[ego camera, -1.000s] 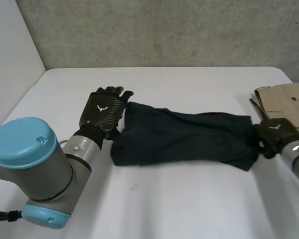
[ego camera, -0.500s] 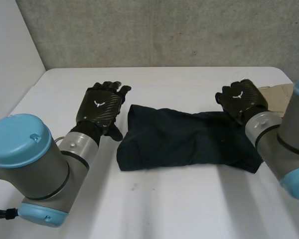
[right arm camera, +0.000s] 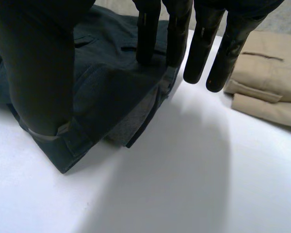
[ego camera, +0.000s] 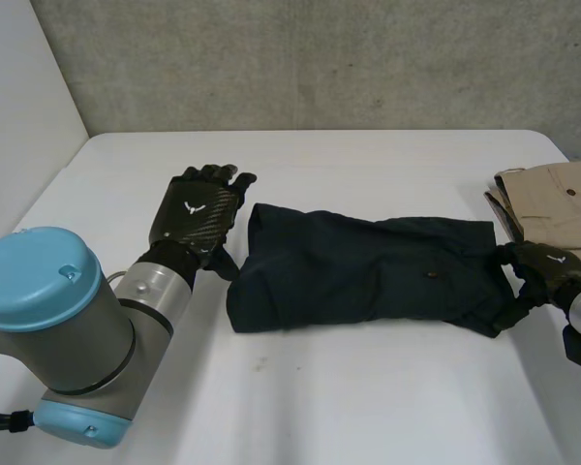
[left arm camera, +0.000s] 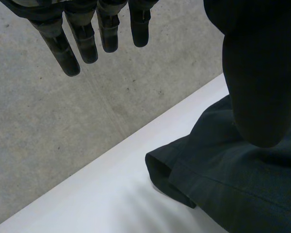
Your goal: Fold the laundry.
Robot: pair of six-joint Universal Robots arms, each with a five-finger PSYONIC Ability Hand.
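A white table [ego camera: 368,387] took up most of the head view, with a grey concrete wall [ego camera: 320,58] behind its far edge. In the middle of the table lay the dark trousers [ego camera: 368,271], folded into a long flat bundle that ran from left to right, with a small button showing on the upper layer.

The left arm [ego camera: 68,329], grey with a light-blue cap, came in from the near left corner. At the far right edge of the table sat a folded beige garment [ego camera: 552,199], apart from the dark trousers and just behind the right hand.

The left hand [ego camera: 198,215] was just beside the left end of the trousers, palm down. Its fingers [left arm camera: 82,41] were straight and spread, grasping nothing. In the left wrist view its thumb [left arm camera: 262,73] hung over the folded end of the cloth, and I could not tell whether it touched.

The right hand [ego camera: 547,266] was at the right end of the trousers, by the near corner. In the right wrist view its fingers [right arm camera: 148,34] were straight and released. Some fingertips rested on the cloth's end edge, while the others hung over bare table. Its thumb [right arm camera: 39,73] lay against the corner, where a pale hem band showed. The cloth sat loosely between thumb and fingers, not gathered or clamped.
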